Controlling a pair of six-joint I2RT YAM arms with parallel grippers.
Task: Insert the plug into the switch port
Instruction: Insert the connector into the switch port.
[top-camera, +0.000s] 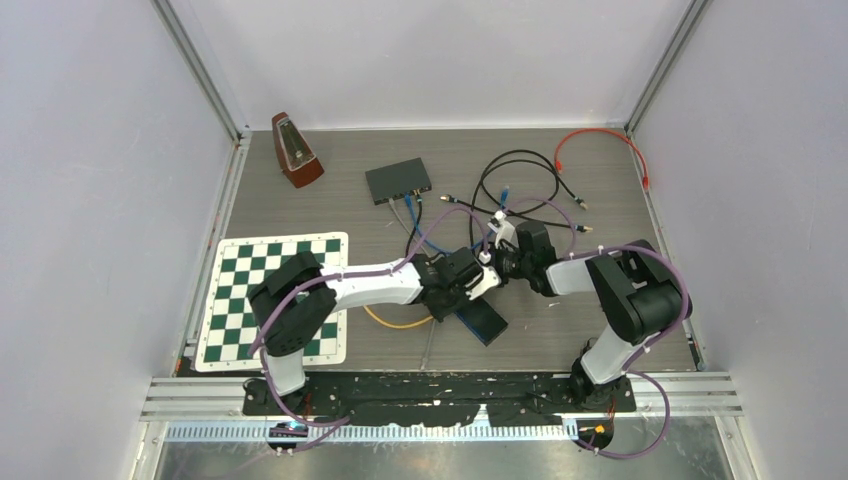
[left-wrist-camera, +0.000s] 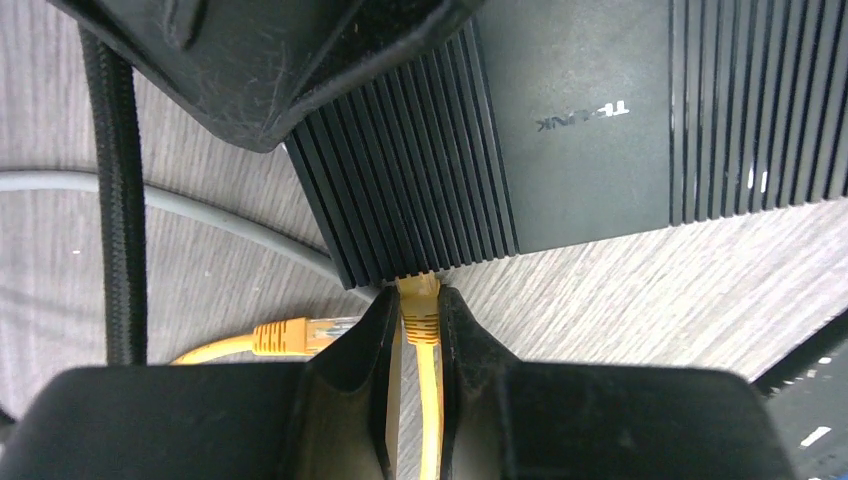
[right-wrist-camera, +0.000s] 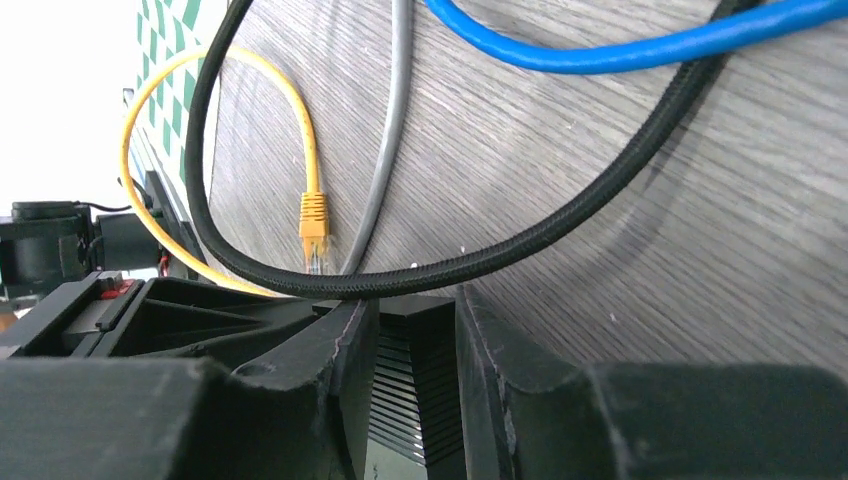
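A black ribbed TP-Link switch (left-wrist-camera: 580, 130) lies on the table just below the two grippers in the top view (top-camera: 485, 322). My left gripper (left-wrist-camera: 412, 300) is shut on a yellow plug (left-wrist-camera: 421, 312). The plug's tip is at the switch's near edge; whether it sits inside a port is hidden. The cable's other yellow plug (left-wrist-camera: 300, 335) lies loose on the table to the left and shows in the right wrist view (right-wrist-camera: 313, 215). My right gripper (right-wrist-camera: 412, 310) is shut on the switch's end (right-wrist-camera: 420, 390). In the top view the left gripper (top-camera: 478, 283) and right gripper (top-camera: 497, 262) meet at mid-table.
A second switch (top-camera: 398, 180) with cables plugged in stands at the back. A metronome (top-camera: 296, 150) is at back left, a chessboard mat (top-camera: 275, 300) at left, a red cable (top-camera: 600, 140) at back right. A black braided cable (right-wrist-camera: 560, 225), a grey cable (right-wrist-camera: 385, 170) and a blue cable (right-wrist-camera: 620, 45) cross the table near the grippers.
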